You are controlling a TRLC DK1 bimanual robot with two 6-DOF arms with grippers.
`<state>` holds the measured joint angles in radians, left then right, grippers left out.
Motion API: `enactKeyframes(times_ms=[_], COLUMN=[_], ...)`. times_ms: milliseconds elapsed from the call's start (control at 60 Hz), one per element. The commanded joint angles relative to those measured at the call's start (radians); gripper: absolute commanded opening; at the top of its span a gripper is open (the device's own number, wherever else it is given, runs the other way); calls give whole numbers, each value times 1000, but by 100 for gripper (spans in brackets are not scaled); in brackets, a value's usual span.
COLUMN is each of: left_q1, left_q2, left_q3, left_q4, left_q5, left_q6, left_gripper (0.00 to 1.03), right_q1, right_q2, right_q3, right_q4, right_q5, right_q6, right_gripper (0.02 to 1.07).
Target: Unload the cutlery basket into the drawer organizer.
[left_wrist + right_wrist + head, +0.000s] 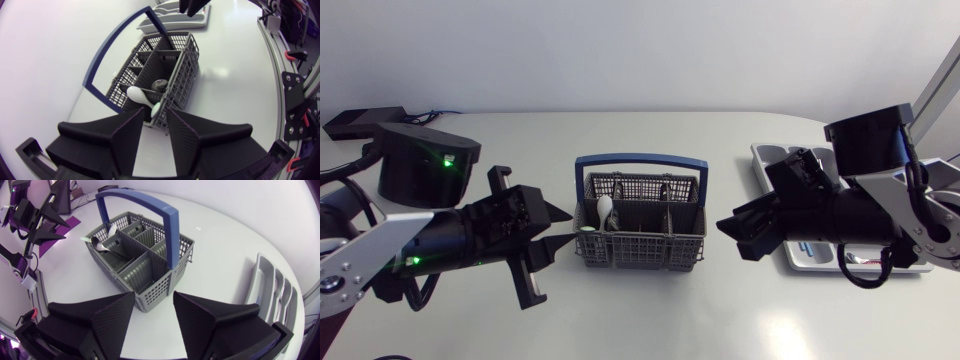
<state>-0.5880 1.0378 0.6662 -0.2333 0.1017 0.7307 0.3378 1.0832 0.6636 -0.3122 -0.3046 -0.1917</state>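
The grey cutlery basket (640, 225) with a blue handle (640, 160) stands mid-table. In its left compartments lean a white spoon (605, 208) and a metal spoon (160, 85). My left gripper (555, 235) is just left of the basket, open and empty, its fingertips (131, 131) close to the basket's near corner (159, 120). Open and empty too, my right gripper (730, 230) sits just right of the basket (135, 260). The white drawer organizer (765, 155) lies at the right, mostly hidden under my right arm.
From the right wrist view, the organizer's long slots (272, 290) lie beside my right gripper (155, 325). Bare table stretches in front of and behind the basket. A black box (365, 120) sits at the table's far left.
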Motion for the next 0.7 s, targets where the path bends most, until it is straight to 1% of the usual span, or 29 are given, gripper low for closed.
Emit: enactKeyframes(times_ms=[0,117,267,533,683], left_q1=[-44,-88,-119,-113,-105], left_q2=[45,107,157,171,211], left_q3=[3,26,59,102,119], left_q4=[-18,-18,-15,-14,-1], left_q5=[-43,-123,-172,-180,-192], left_q6=[65,104,130,156,176], left_gripper=[37,37,37,37,37], right_q1=[18,29,33,35,35], right_q2=[-19,-32,-37,-45,-45], right_q3=[-30,-33,-38,-56,-62], right_q4=[-16,-22,-25,-24,-18], right_q5=[19,27,27,28,28], right_q6=[-29,-32,-35,-48,-49], right_gripper=[62,62,62,62,62])
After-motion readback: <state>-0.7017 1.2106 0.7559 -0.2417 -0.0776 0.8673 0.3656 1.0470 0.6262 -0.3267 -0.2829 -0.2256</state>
